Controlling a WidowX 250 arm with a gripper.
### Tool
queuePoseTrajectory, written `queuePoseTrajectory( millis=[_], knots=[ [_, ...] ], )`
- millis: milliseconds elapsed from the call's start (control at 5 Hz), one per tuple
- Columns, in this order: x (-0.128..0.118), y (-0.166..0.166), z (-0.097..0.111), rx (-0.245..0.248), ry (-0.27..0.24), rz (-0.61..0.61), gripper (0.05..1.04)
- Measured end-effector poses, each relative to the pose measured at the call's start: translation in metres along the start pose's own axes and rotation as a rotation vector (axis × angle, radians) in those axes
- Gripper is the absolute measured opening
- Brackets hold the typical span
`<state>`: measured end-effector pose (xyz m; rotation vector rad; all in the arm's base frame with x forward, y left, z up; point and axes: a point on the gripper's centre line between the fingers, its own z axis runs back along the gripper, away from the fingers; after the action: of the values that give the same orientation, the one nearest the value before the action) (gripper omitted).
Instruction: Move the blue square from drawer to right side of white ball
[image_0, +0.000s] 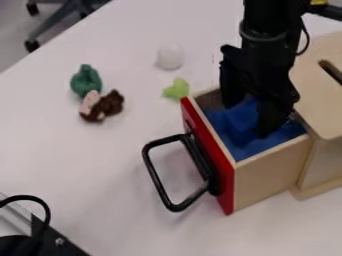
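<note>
From my camera, the white desk (100, 175) has its far edge running slantwise across the upper left, beyond the toys. The pale wooden drawer (270, 172) juts out of a light wooden cabinet (324, 117) at the right, its red front panel (208, 155) facing left and a black loop handle (159, 181) sticking out over the desk. A wide stretch of desk runs from that handle to the view's left side. The smooth white ball (170, 56) sits beyond the drawer, well apart from it, with a small lime-green toy (177, 89) between them, close to the panel's far corner. Farther left, a dark green toy (85, 80) lies right by a brown and pink toy (107, 105). The drawer's walls surround my black two-finger claw (249, 120), which hangs down inside, so they bound its sideways room. Its fingers stand apart, with the blue square (242, 119) low between them on the drawer's blue bottom; I can't tell whether either finger touches it.
</note>
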<state>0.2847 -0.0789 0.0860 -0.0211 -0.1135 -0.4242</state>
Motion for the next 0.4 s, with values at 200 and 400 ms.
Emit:
queuePoseTrajectory(
  millis=[200, 400],
  knots=[
    [0.0003, 0.0024, -0.0080, 0.012, 0.014, -0.006, 0.999],
    [-0.0004, 0.0037, -0.0161, 0.006, 0.032, 0.001, 0.964]
  ],
)
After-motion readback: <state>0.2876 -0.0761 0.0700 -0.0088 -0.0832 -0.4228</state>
